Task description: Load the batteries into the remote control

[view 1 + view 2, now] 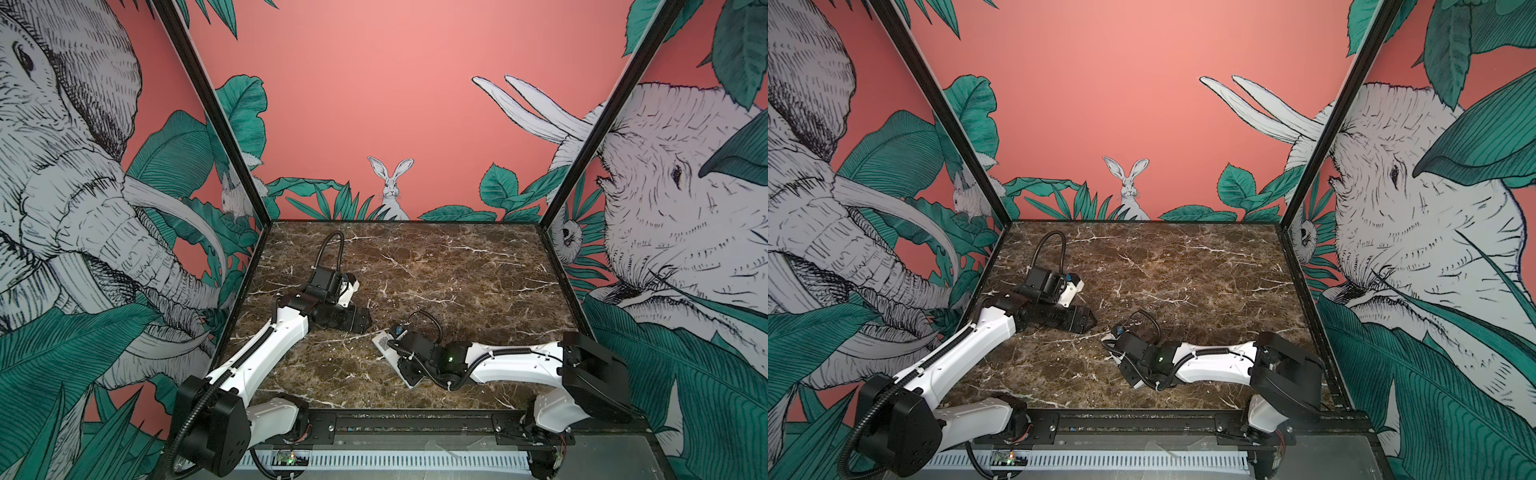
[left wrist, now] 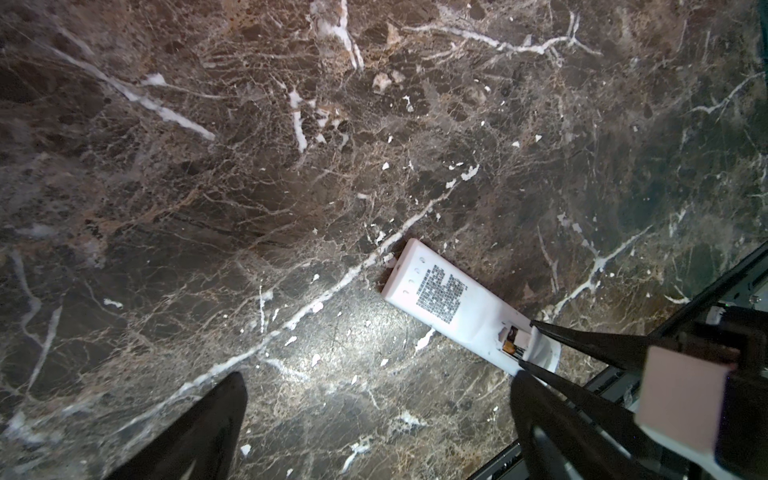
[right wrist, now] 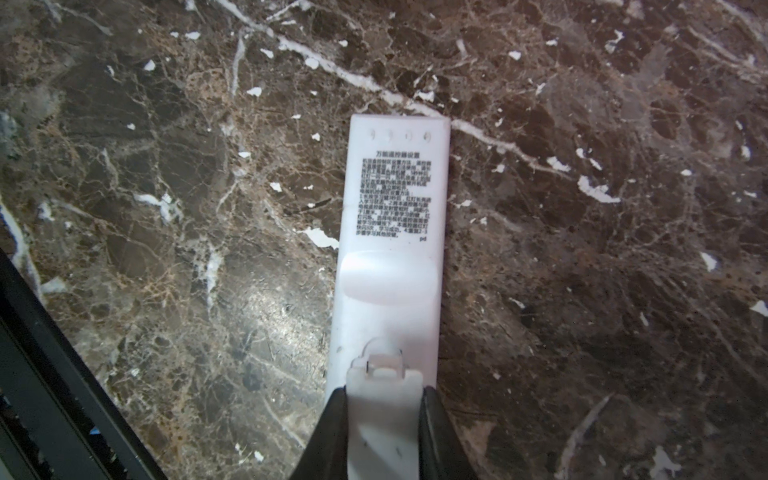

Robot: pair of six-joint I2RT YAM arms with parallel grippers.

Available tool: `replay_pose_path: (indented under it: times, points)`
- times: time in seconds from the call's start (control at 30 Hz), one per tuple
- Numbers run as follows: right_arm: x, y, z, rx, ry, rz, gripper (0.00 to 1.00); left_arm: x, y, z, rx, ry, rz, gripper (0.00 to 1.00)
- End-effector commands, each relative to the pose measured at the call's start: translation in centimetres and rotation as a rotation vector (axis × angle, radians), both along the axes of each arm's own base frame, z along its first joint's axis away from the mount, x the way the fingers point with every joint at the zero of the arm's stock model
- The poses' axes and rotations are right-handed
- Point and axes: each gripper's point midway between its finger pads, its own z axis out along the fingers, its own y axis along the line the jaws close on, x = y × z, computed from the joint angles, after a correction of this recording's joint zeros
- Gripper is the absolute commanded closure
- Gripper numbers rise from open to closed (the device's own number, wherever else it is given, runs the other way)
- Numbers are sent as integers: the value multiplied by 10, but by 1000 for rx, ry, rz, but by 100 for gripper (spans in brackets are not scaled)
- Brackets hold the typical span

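The remote control (image 3: 395, 199) lies back-up on the marbled surface (image 3: 166, 208), near the front edge and about midway across in both top views. The right end effector (image 3: 384, 392) is clamped on the small white cover piece (image 3: 384, 419), with the cover's tab sitting right at the notch of the battery bay. In the left wrist view a dark and gold sliver of the batteries (image 2: 512, 347) shows in the bay; I cannot tell whether both are seated. The left end effector (image 2: 374, 382) hangs off to the side with its fingers wide apart, holding nothing.

The step in hand looks like refitting the cover, and 3 things could spoil it:

1. Nothing pins the remote. A push along its length would likely slide it across the smooth surface instead of latching the cover.
2. The cover meets the bay at a slant. If the tab misses its slot, it could ride over the edge or jam.
3. A battery sitting proud would block the cover, and forcing it could pop the battery out.
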Motion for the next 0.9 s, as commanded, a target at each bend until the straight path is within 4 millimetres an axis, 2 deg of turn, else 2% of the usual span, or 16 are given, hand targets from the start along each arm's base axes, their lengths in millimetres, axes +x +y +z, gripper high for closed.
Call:
replay_pose_path:
  times: [0.0,0.4,0.87]
  points:
    - [-6,-1,-7,-9,13,-3,88,-2,1,8,-13,-6,-9,1]
    - [-10,-12,-18,-79,16,-13,88,-5,-3,9,-38,-3,-21,1]
    - [-9,-18,-18,-95,-15,-15,87,-4,-3,9,-37,-3,-19,1]
